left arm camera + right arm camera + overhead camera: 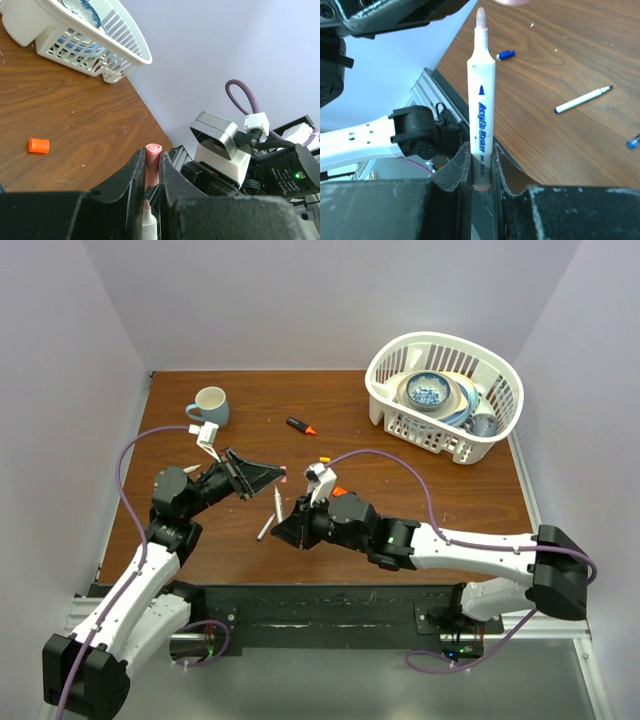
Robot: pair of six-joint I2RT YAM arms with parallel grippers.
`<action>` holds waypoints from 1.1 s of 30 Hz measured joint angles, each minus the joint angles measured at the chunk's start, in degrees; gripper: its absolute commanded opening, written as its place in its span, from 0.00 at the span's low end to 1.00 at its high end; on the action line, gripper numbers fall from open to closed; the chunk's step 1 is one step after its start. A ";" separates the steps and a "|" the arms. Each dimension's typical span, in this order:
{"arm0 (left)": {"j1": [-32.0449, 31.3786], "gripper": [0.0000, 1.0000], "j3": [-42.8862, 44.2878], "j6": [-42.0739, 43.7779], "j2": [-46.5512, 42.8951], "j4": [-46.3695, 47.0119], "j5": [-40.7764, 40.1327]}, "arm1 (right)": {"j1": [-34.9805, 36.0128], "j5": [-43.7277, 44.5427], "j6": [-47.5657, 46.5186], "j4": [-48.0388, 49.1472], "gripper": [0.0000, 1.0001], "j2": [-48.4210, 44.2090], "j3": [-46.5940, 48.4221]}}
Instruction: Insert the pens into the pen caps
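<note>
- Low in the middle of the right wrist view, the right pincer (pixel 481 172) is squeezed narrow on a white pen (pixel 481 100), with its tip pointing up.
- Just past that tip, the left pincer (pixel 152 175) pinches a pink cap (pixel 153 155).
- Tip and cap are near but not joined, so I think they are being lined up.
- Next, the tip must go straight in; a tilt could miss.
- Farther right, an orange cap (pixel 39 145) lies on the tabletop (pixel 90 110).
</note>
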 measured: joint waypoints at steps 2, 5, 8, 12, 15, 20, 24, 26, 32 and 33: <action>0.00 0.00 0.00 -0.26 -0.04 0.33 0.00 | 0.00 0.59 0.02 -0.11 0.00 -0.20 0.04; 0.00 0.00 0.00 -0.31 -0.46 0.13 -0.39 | 0.00 1.53 0.02 -0.87 0.00 -1.09 0.02; 0.00 0.00 0.24 -0.15 -0.63 -0.57 -0.92 | 0.00 2.12 0.00 -1.25 0.00 -2.27 0.02; 0.00 0.00 0.66 -0.04 -0.59 -0.87 -1.16 | 0.00 2.29 0.20 -1.27 0.00 -2.84 -0.02; 0.00 0.00 0.74 -0.09 -0.70 -0.87 -1.22 | 0.00 2.32 0.28 -1.31 0.00 -2.86 -0.04; 0.00 0.00 0.74 -0.52 -1.49 -0.79 -1.33 | 0.00 2.40 0.44 -1.49 0.00 -2.95 -0.04; -0.11 0.00 0.74 -0.76 -1.88 -0.70 -1.33 | 0.04 2.38 0.72 -1.75 0.00 -2.95 -0.04; -0.26 0.00 0.74 -0.94 -2.01 -0.72 -1.36 | 0.04 2.38 0.98 -1.70 0.00 -2.95 -0.04; -0.50 0.00 0.66 -0.92 -2.75 -0.72 -1.36 | 0.04 2.36 1.25 -1.60 0.00 -2.95 -0.11; -0.55 0.00 0.57 -0.90 -2.80 -0.72 -1.38 | 0.04 2.34 1.25 -1.60 0.00 -2.95 -0.11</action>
